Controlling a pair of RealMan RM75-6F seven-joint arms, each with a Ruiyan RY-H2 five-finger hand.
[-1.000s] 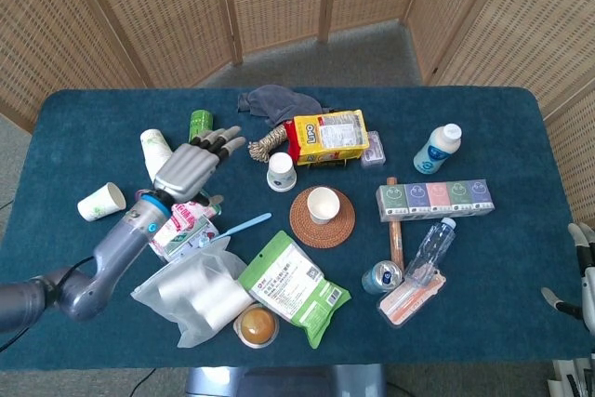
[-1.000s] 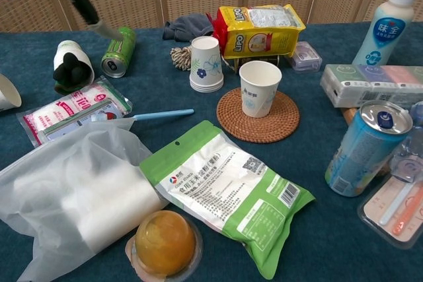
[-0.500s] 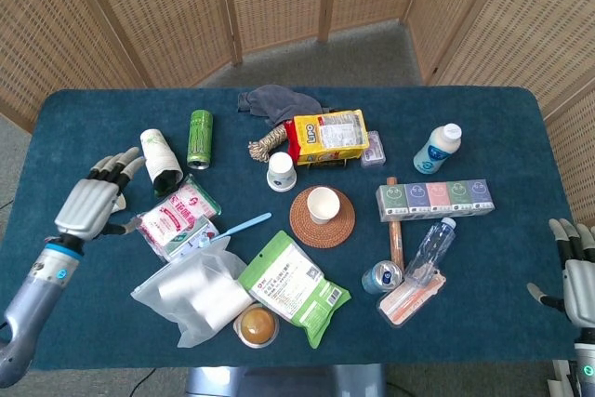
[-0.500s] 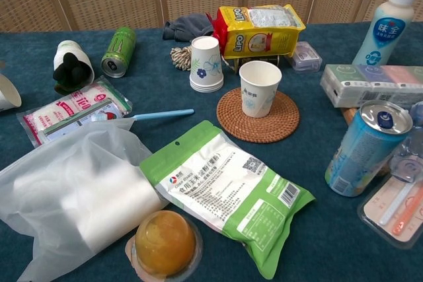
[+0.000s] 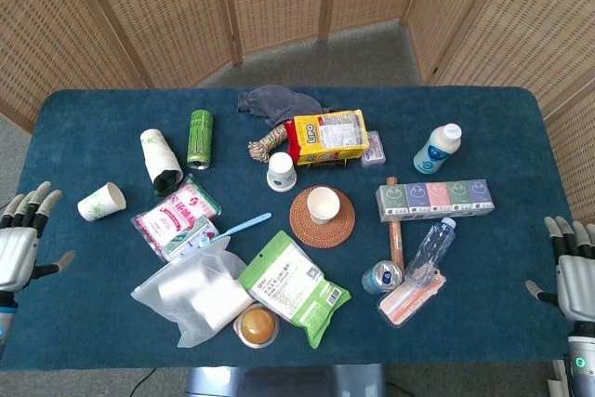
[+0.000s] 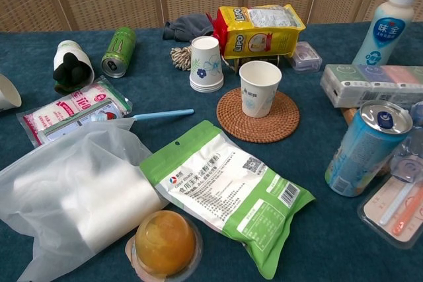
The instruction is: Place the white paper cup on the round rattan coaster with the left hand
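White paper cup (image 6: 259, 88) stands upright on the round rattan coaster (image 6: 258, 116), mouth up, near mid-table. Stack of flowered cups (image 6: 205, 64) just behind-left of it; yellow snack bag (image 6: 260, 30) further back. Left hand (image 5: 19, 250) sits over the table's left end, palm-back up, fingers spread, holding nothing, well apart from the cup. Right hand (image 5: 574, 271) over the right end, fingers likewise apart and empty. Neither hand shows in the chest view.
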